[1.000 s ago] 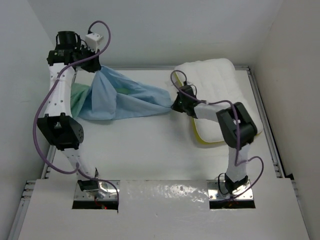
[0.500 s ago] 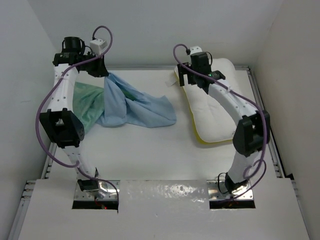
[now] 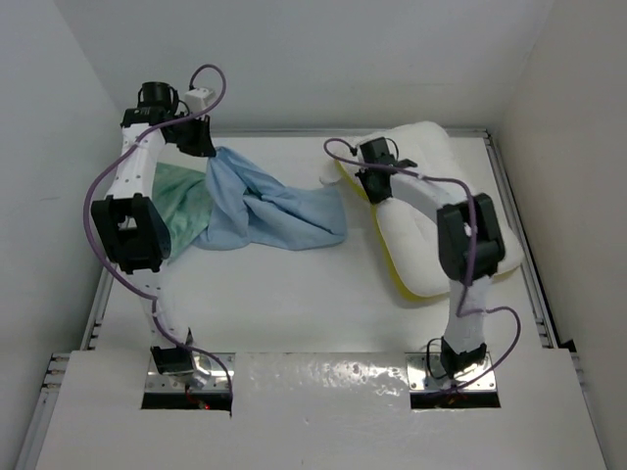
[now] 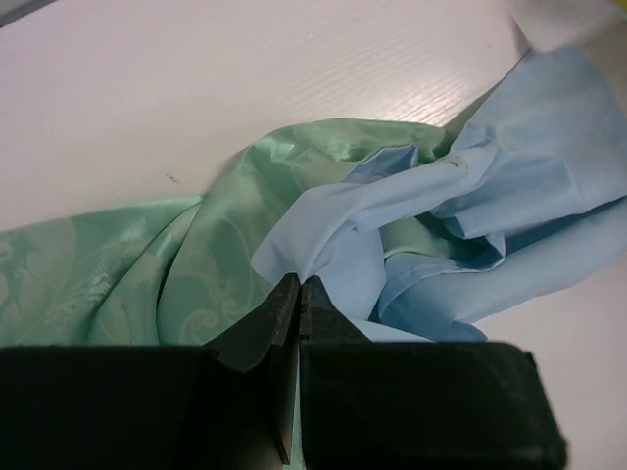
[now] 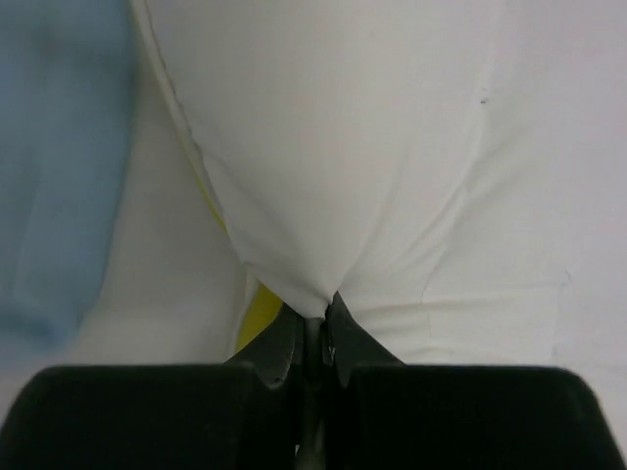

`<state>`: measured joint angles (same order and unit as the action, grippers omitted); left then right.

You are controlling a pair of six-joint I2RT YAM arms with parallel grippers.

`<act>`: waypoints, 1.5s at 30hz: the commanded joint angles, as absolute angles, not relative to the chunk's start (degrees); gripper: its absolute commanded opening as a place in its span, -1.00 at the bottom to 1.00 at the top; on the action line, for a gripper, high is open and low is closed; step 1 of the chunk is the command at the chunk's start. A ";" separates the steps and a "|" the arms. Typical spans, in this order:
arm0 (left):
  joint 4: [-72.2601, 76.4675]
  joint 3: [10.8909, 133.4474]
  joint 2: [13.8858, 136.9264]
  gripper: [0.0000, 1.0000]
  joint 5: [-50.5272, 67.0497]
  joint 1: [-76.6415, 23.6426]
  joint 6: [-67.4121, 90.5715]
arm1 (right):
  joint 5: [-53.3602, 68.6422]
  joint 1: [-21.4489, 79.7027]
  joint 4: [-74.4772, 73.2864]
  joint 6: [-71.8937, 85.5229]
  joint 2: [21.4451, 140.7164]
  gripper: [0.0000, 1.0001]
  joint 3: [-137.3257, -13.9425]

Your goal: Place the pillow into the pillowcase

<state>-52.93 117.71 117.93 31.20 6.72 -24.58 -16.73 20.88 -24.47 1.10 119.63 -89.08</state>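
The pillow (image 3: pixel 441 220) is white and puffy with a yellow edge underneath, and lies at the right of the table. My right gripper (image 3: pixel 370 181) is shut on a pinch of its white cover near its far-left corner; in the right wrist view the jaws (image 5: pixel 318 315) clamp the pillow (image 5: pixel 343 147). The pillowcase (image 3: pixel 279 208) lies crumpled at the left, light blue with a sea-green patterned face (image 3: pixel 181 191). My left gripper (image 3: pixel 206 147) is shut on its far end; the left wrist view shows the jaws (image 4: pixel 299 286) pinching the pillowcase's light blue fabric (image 4: pixel 519 186).
White walls close the table at the back and both sides. A metal rail (image 3: pixel 519 245) runs along the right edge. The blue pillowcase end (image 5: pixel 59 147) lies just left of the pillow's corner.
My right gripper let go of the pillowcase, swung over to the pillow and shut on its cover; the pillow shifted and its corner was pulled left. The pillowcase slumped. The left gripper moved slightly right.
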 commanded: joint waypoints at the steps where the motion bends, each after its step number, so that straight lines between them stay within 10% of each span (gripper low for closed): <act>1: -51.41 120.15 118.21 -1.00 28.57 6.07 -26.44 | 2.41 25.29 -24.73 -5.85 99.28 -1.00 -70.93; 4: -53.17 120.15 118.30 -1.00 25.93 6.15 -29.69 | 19.56 30.12 -25.11 -10.35 85.40 -0.82 -59.45; 7: -55.10 119.88 118.04 -1.00 24.52 6.15 -32.59 | 32.05 31.55 -39.30 -9.94 84.19 0.68 -63.33; 10: -57.39 119.62 117.95 -1.00 25.13 6.15 -34.88 | 28.95 30.59 -43.43 -9.41 85.08 0.98 -71.51; 13: -60.64 119.53 117.95 -0.96 26.63 6.15 -38.39 | 22.78 25.26 -25.46 -2.68 84.37 0.98 -71.11; 19: -63.81 121.37 117.77 0.27 26.55 4.14 -43.85 | 12.26 18.72 -17.82 8.35 108.12 0.98 -92.24; 24: -58.47 121.21 118.04 0.86 19.63 -3.93 -49.38 | 9.92 16.80 -24.88 9.65 128.46 0.98 -117.14; 34: -54.59 121.56 128.14 0.90 5.81 -6.33 -57.13 | 29.77 11.78 -19.67 9.40 135.52 0.98 -112.41; 40: -52.81 122.87 127.97 -0.02 4.22 -6.33 -55.28 | 36.65 11.78 -21.45 9.41 136.33 0.91 -106.11; 43: -56.15 121.04 125.08 0.01 5.01 -6.33 -57.91 | 37.88 11.69 -18.90 8.97 132.37 0.90 -101.53; 45: -58.53 120.32 123.50 0.38 5.71 -6.24 -58.80 | 37.71 11.60 -18.02 8.96 129.66 0.92 -100.11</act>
<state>-56.18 120.44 129.82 5.41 -6.31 -56.40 33.76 11.14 -17.04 10.83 135.61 -102.67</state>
